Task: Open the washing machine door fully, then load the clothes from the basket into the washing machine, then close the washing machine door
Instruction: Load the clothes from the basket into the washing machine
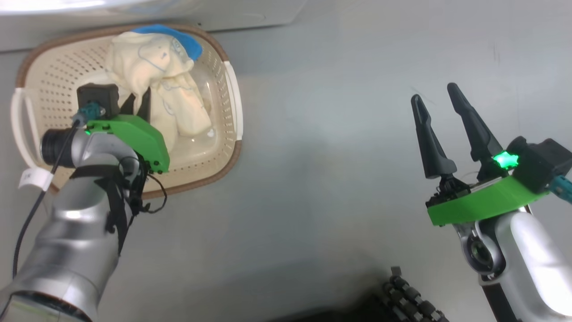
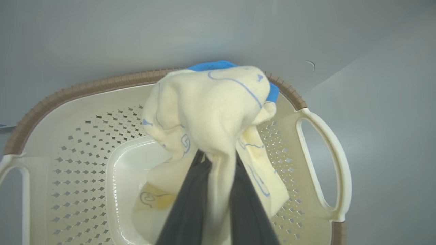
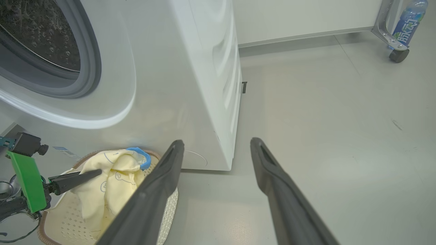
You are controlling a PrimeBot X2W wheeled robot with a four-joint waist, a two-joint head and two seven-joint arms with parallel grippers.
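Note:
The basket (image 1: 40, 67) stands on the floor just in front of the washing machine (image 1: 250, 15). Cream-yellow clothes (image 1: 161, 76) with blue trim rise out of it. My left gripper (image 1: 138, 103) reaches into the basket and is shut on a garment (image 2: 211, 109), whose cloth bunches between the dark fingers (image 2: 190, 200). More cream cloth (image 2: 153, 199) lies on the basket's floor (image 2: 85, 160). My right gripper (image 1: 433, 93) hovers open over bare floor, far to the right. The right wrist view shows the machine's steel drum (image 3: 37, 37) and grey gasket (image 3: 90, 58) exposed. The washing machine door is out of view.
Grey floor (image 1: 321, 147) spreads between the two arms. A wheeled metal frame (image 3: 391, 34) with a bottle (image 3: 407, 23) stands at the back right, beside a white wall. The robot's dark base (image 1: 411, 299) shows at the bottom edge.

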